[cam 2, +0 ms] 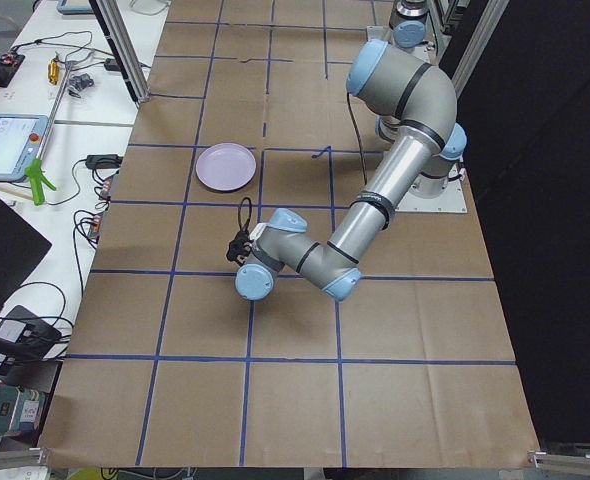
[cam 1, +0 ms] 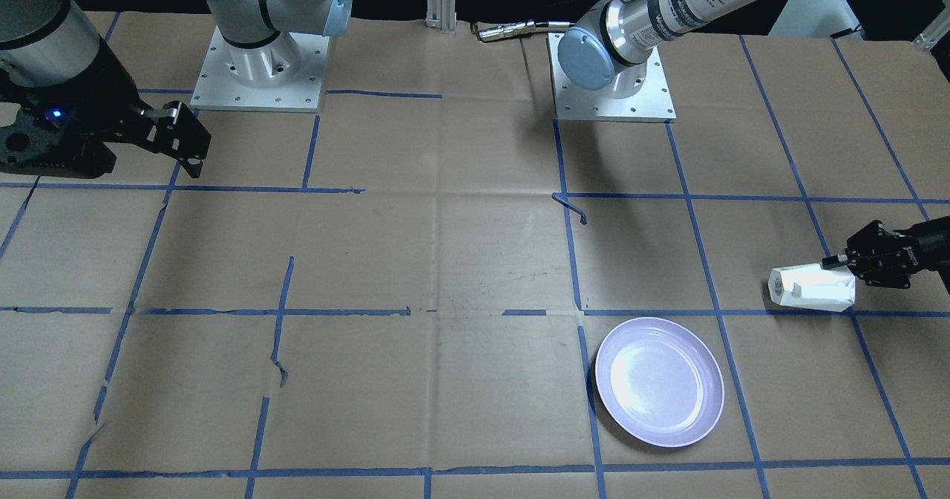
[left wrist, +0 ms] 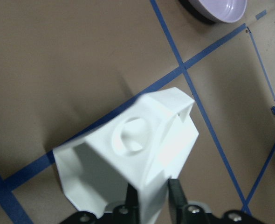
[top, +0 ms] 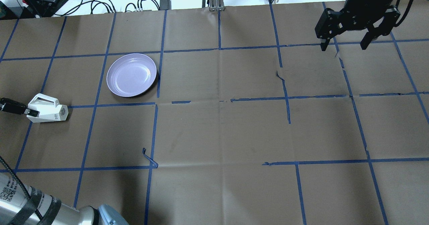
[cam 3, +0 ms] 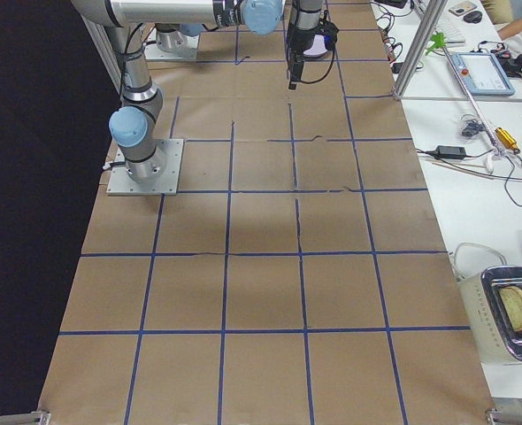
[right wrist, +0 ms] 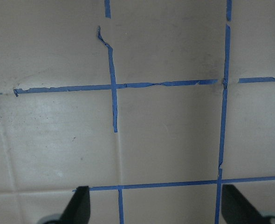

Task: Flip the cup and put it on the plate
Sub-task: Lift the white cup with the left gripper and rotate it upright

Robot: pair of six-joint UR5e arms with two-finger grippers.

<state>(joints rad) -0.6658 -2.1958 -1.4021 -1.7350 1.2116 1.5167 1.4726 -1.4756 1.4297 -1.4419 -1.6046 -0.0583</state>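
The white faceted cup (top: 47,111) lies on its side on the table's left end, handle up and base toward the plate. It also shows in the front view (cam 1: 813,289). My left gripper (top: 27,111) is closing on the cup's rim wall. In the left wrist view the two fingers (left wrist: 175,196) straddle that wall of the cup (left wrist: 128,163), one inside and one outside. The lavender plate (top: 131,75) sits bare a little beyond the cup, also in the front view (cam 1: 659,382). My right gripper (top: 343,47) hangs open and empty over the far right.
The table is covered in brown paper with a blue tape grid (top: 219,101). Cables and power bricks (top: 147,2) lie beyond the far edge. The two arm bases (cam 1: 260,68) stand on plates at the robot's side.
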